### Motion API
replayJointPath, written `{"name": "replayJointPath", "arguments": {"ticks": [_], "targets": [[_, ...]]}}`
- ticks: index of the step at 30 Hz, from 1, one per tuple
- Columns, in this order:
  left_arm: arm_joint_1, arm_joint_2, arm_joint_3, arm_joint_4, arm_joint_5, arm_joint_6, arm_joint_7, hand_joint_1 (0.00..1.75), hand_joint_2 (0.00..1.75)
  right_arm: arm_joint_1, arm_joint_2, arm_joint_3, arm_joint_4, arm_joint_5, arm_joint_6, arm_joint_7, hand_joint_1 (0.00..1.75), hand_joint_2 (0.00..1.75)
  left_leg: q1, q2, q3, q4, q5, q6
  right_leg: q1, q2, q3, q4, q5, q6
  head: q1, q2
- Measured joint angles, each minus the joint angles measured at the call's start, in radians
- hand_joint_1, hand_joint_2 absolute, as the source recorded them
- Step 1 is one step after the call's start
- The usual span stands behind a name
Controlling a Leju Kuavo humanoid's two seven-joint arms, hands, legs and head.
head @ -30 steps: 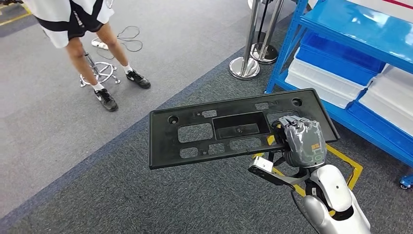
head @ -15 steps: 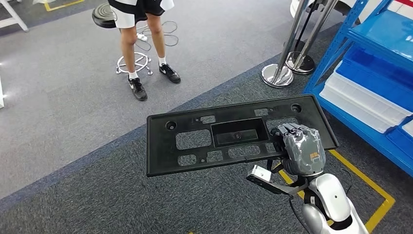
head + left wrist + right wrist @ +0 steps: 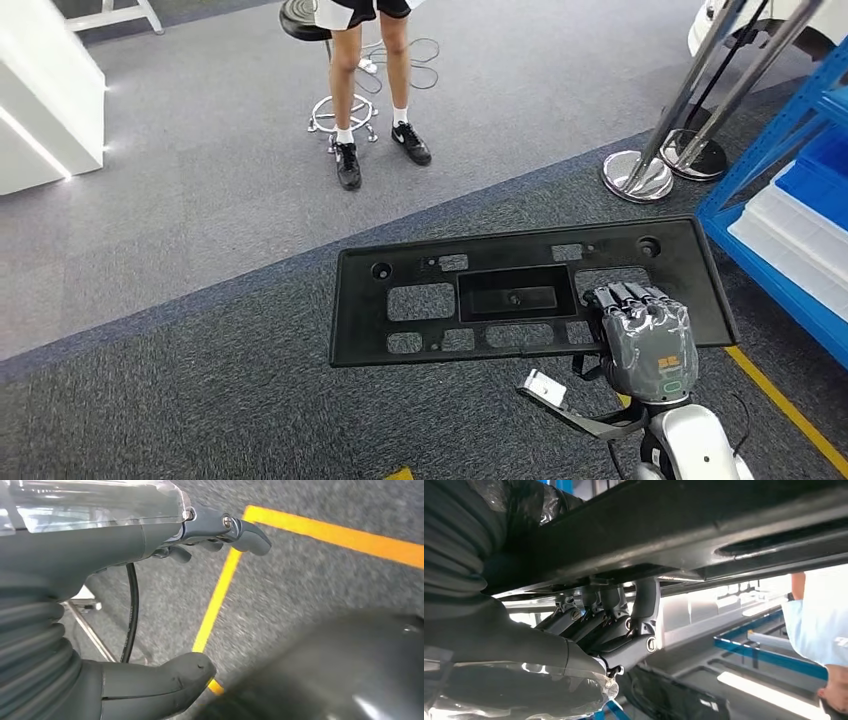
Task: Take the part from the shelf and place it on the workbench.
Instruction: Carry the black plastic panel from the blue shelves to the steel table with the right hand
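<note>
Grey carpet (image 3: 200, 380) — person (image 3: 375, 90), stanchions (image 3: 640, 175) beyond held part (image 3: 520, 295).

Counted: one black part (image 3: 530, 290), gripped by one right hand (image 3: 645, 335); one left hand (image 3: 150, 605) with fingers apart, holding nothing. Also one person (image 3: 375, 80), one stool (image 3: 330, 60), two chrome stanchion bases (image 3: 637, 176), one blue shelf (image 3: 790, 290), one white cabinet (image 3: 45, 100).
</note>
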Motion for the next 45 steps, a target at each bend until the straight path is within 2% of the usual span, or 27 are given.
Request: {"name": "replayJointPath", "arguments": {"ticks": [2, 3, 5, 7, 9, 11, 13, 15, 16, 17, 18, 19, 22, 24, 25, 27, 30, 31, 33, 34, 36, 37, 39, 40, 41, 43, 45], "targets": [[-0.009, 0.005, -0.018, 0.047, 0.000, 0.018, 0.008, 0.00, 1.75, 0.008, 0.009, -0.003, -0.011, 0.033, 0.013, 0.015, 1.57, 1.75, -0.003, -0.021, -0.003, -0.008, 0.004, 0.009, 0.000, -0.020, 0.004, -0.004, -0.001, 0.010, 0.000, 0.000], [-0.013, 0.006, -0.027, 0.069, 0.000, 0.025, 0.019, 0.00, 1.75, 0.010, 0.013, -0.003, -0.016, 0.048, 0.022, 0.023, 1.57, 1.75, -0.001, -0.033, -0.001, -0.014, 0.009, 0.013, -0.002, -0.012, 0.006, -0.001, -0.005, 0.015, 0.000, 0.000], [-0.023, 0.007, -0.042, 0.106, 0.000, 0.032, 0.058, 0.00, 1.75, 0.019, 0.021, -0.003, -0.028, 0.077, 0.040, 0.037, 1.57, 1.75, 0.004, -0.056, 0.006, -0.029, 0.021, 0.025, -0.008, 0.047, -0.010, 0.043, -0.041, 0.024, 0.001, 0.000], [-0.035, 0.006, -0.060, 0.135, 0.001, 0.035, 0.106, 0.00, 1.75, 0.036, 0.027, -0.002, -0.039, 0.104, 0.059, 0.054, 1.57, 1.75, 0.005, -0.082, 0.004, -0.032, 0.028, 0.032, -0.010, 0.109, -0.066, 0.162, -0.104, 0.027, 0.001, 0.000], [-0.042, 0.007, -0.072, 0.155, 0.007, 0.032, 0.134, 0.00, 1.75, 0.053, 0.031, -0.002, -0.044, 0.122, 0.070, 0.067, 1.57, 1.75, 0.005, -0.115, 0.003, -0.029, 0.029, 0.034, -0.011, 0.122, -0.117, 0.261, -0.130, 0.031, 0.001, 0.000], [-0.045, 0.009, -0.077, 0.169, 0.015, 0.024, 0.140, 0.00, 1.75, 0.062, 0.033, -0.002, -0.047, 0.130, 0.075, 0.076, 1.57, 1.75, 0.007, -0.147, 0.002, -0.022, 0.026, 0.031, -0.016, 0.126, -0.106, 0.224, -0.079, 0.034, 0.001, 0.000], [-0.047, 0.015, -0.079, 0.178, 0.021, 0.015, 0.137, 0.00, 1.75, 0.060, 0.033, 0.000, -0.051, 0.133, 0.080, 0.079, 1.57, 1.75, 0.009, -0.176, -0.002, -0.007, 0.020, 0.021, -0.025, 0.162, -0.055, 0.102, -0.013, 0.038, 0.001, 0.000], [-0.051, 0.028, -0.079, 0.182, 0.031, 0.008, 0.118, 0.00, 1.75, 0.049, 0.033, 0.005, -0.053, 0.134, 0.091, 0.080, 1.57, 1.75, 0.010, -0.200, -0.016, 0.009, 0.016, 0.008, -0.028, 0.201, -0.030, 0.036, 0.008, 0.036, 0.000, 0.000], [-0.052, 0.036, -0.079, 0.183, 0.038, 0.004, 0.101, 0.00, 1.75, 0.040, 0.033, 0.008, -0.053, 0.132, 0.096, 0.080, 1.57, 1.75, 0.011, -0.212, -0.025, 0.012, 0.017, 0.002, -0.026, 0.207, -0.031, 0.034, 0.005, 0.032, 0.000, 0.000], [-0.051, 0.045, -0.079, 0.184, 0.047, 0.001, 0.078, 0.00, 1.75, 0.029, 0.033, 0.013, -0.052, 0.128, 0.101, 0.078, 1.57, 1.75, 0.014, -0.222, -0.031, 0.012, 0.019, -0.004, -0.024, 0.197, -0.032, 0.034, 0.007, 0.026, 0.000, 0.000], [-0.050, 0.055, -0.078, 0.185, 0.055, -0.002, 0.054, 0.00, 1.75, 0.014, 0.033, 0.018, -0.049, 0.121, 0.106, 0.075, 1.57, 1.75, 0.016, -0.221, -0.035, 0.014, 0.019, -0.009, -0.023, 0.184, -0.033, 0.031, 0.009, 0.018, 0.000, 0.000], [-0.049, 0.066, -0.077, 0.185, 0.065, -0.004, 0.027, 0.00, 1.75, -0.003, 0.033, 0.024, -0.046, 0.112, 0.110, 0.072, 1.57, 1.75, 0.016, -0.201, -0.042, 0.027, 0.011, -0.014, -0.022, 0.172, -0.032, 0.028, 0.012, 0.010, -0.001, 0.000], [-0.052, 0.094, -0.071, 0.186, 0.085, -0.009, -0.029, 0.00, 1.75, -0.042, 0.031, 0.038, -0.036, 0.091, 0.116, 0.065, 1.57, 1.75, 0.014, -0.108, -0.111, 0.173, -0.072, -0.026, -0.015, 0.127, -0.030, 0.021, 0.014, -0.007, -0.002, 0.000], [-0.054, 0.104, -0.066, 0.186, 0.091, -0.012, -0.040, 0.00, 1.75, -0.052, 0.031, 0.044, -0.029, 0.088, 0.116, 0.062, 1.57, 1.75, 0.016, -0.092, -0.164, 0.283, -0.115, -0.030, -0.009, 0.093, -0.030, 0.021, 0.012, -0.012, -0.002, 0.000], [-0.053, 0.108, -0.064, 0.186, 0.094, -0.013, -0.043, 0.00, 1.75, -0.056, 0.031, 0.048, -0.024, 0.086, 0.116, 0.061, 1.57, 1.75, 0.016, -0.090, -0.167, 0.292, -0.109, -0.029, -0.006, 0.077, -0.030, 0.021, 0.011, -0.013, -0.002, 0.000], [-0.051, 0.116, -0.056, 0.186, 0.103, -0.016, -0.054, 0.00, 1.75, -0.067, 0.031, 0.057, -0.017, 0.076, 0.116, 0.059, 1.57, 1.75, 0.014, -0.078, -0.113, 0.196, -0.051, -0.021, -0.002, 0.048, -0.028, 0.021, 0.009, -0.015, -0.002, 0.000], [-0.049, 0.135, -0.047, 0.186, 0.109, -0.022, -0.085, 0.00, 1.75, -0.086, 0.029, 0.062, -0.009, 0.048, 0.114, 0.056, 1.57, 1.75, -0.002, -0.026, -0.024, 0.022, 0.005, 0.000, 0.003, 0.016, -0.023, 0.020, 0.005, -0.009, -0.002, 0.000], [-0.048, 0.142, -0.045, 0.186, 0.109, -0.024, -0.092, 0.00, 1.75, -0.090, 0.028, 0.063, -0.006, 0.041, 0.113, 0.055, 1.57, 1.75, -0.006, -0.023, -0.020, 0.007, 0.005, 0.004, 0.004, 0.006, -0.022, 0.017, 0.005, -0.005, -0.002, 0.000], [-0.044, 0.154, -0.040, 0.186, 0.107, -0.026, -0.092, 0.00, 1.75, -0.093, 0.024, 0.064, -0.001, 0.037, 0.111, 0.053, 1.57, 1.75, -0.005, -0.046, -0.016, -0.004, 0.013, 0.013, 0.003, -0.008, -0.016, 0.012, 0.004, 0.004, -0.002, 0.000], [-0.041, 0.158, -0.038, 0.186, 0.104, -0.027, -0.086, 0.00, 1.75, -0.091, 0.021, 0.065, 0.000, 0.038, 0.110, 0.054, 1.57, 1.75, -0.002, -0.057, -0.010, -0.016, 0.019, 0.016, 0.002, 0.004, -0.013, 0.015, -0.001, 0.009, -0.002, 0.000], [-0.038, 0.164, -0.035, 0.185, 0.095, -0.027, -0.068, 0.00, 1.75, -0.080, 0.009, 0.060, -0.004, 0.039, 0.099, 0.058, 1.57, 1.75, 0.005, -0.077, 0.005, -0.037, 0.032, 0.025, -0.002, 0.062, -0.035, 0.074, -0.040, 0.016, -0.001, 0.000], [-0.038, 0.165, -0.035, 0.185, 0.090, -0.027, -0.061, 0.00, 1.75, -0.070, 0.001, 0.054, -0.006, 0.039, 0.091, 0.061, 1.57, 1.75, 0.005, -0.088, 0.007, -0.040, 0.035, 0.026, -0.005, 0.094, -0.062, 0.131, -0.070, 0.018, -0.001, 0.000], [-0.040, 0.166, -0.034, 0.185, 0.085, -0.026, -0.053, 0.00, 1.75, -0.047, -0.009, 0.039, -0.011, 0.038, 0.080, 0.063, 1.57, 1.75, 0.005, -0.115, 0.007, -0.038, 0.035, 0.028, -0.008, 0.121, -0.125, 0.250, -0.115, 0.023, -0.001, 0.000], [-0.040, 0.165, -0.034, 0.185, 0.084, -0.026, -0.052, 0.00, 1.75, -0.036, -0.011, 0.033, -0.012, 0.037, 0.077, 0.063, 1.57, 1.75, 0.006, -0.129, 0.007, -0.036, 0.033, 0.027, -0.010, 0.123, -0.141, 0.273, -0.111, 0.027, -0.001, 0.000], [-0.039, 0.164, -0.034, 0.185, 0.084, -0.026, -0.053, 0.00, 1.75, -0.026, -0.013, 0.028, -0.015, 0.037, 0.075, 0.063, 1.57, 1.75, 0.009, -0.144, 0.007, -0.031, 0.031, 0.025, -0.013, 0.125, -0.140, 0.259, -0.088, 0.031, -0.001, 0.000], [-0.037, 0.161, -0.031, 0.185, 0.084, -0.024, -0.060, 0.00, 1.75, -0.012, -0.017, 0.018, -0.020, 0.037, 0.070, 0.061, 1.57, 1.75, 0.015, -0.172, 0.005, -0.015, 0.021, 0.015, -0.026, 0.150, -0.093, 0.145, -0.016, 0.041, -0.001, 0.000], [-0.037, 0.158, -0.029, 0.186, 0.080, -0.018, -0.067, 0.00, 1.75, 0.003, -0.019, 0.006, -0.029, 0.042, 0.061, 0.059, 1.57, 1.75, 0.017, -0.198, -0.008, 0.009, 0.009, 0.002, -0.034, 0.187, -0.056, 0.053, 0.019, 0.044, -0.001, 0.000]]}}
